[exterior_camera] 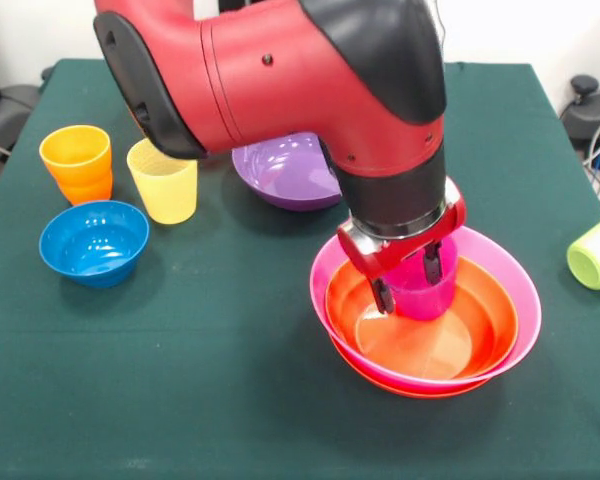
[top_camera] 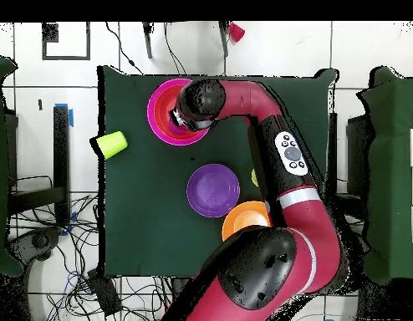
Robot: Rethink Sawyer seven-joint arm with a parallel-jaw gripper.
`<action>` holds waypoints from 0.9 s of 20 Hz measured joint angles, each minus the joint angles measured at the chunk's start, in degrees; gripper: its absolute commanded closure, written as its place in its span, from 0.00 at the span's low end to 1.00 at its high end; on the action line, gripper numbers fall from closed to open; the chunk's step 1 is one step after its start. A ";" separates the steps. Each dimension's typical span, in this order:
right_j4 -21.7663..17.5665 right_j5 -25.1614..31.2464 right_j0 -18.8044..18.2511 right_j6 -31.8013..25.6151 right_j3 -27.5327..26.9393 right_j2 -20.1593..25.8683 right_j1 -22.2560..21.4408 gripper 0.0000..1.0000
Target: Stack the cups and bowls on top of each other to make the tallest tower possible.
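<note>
Front view: the pincer [exterior_camera: 408, 278] is seen lowered into the nested bowls, its 2 fingers [exterior_camera: 383, 296] set on either side of the wall of a magenta-purple cup [exterior_camera: 425, 290] that stands upright, mouth up. The fingers appear open around the cup's wall, and firm contact cannot be confirmed. The cup has its wall directly between the fingers, its long axis vertical and in line with the pincer, so any coming move is judged to be a straight lift or a release. The cup rests inside a red-orange bowl [exterior_camera: 480, 325], which is nested in a pink bowl [exterior_camera: 520, 290] with another red-orange rim showing beneath; this pile forms the tower. Behind it a purple bowl [exterior_camera: 280, 175] is seen on the worktop [exterior_camera: 230, 400]. Well apart stand a yellow cup [exterior_camera: 165, 182], an orange cup [exterior_camera: 77, 162] and a blue bowl [exterior_camera: 93, 242]. A lime green cup [exterior_camera: 595, 252] lies on its side.
</note>
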 measured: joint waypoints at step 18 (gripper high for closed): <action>1.52 0.70 -0.16 0.00 1.26 0.17 -2.88 0.00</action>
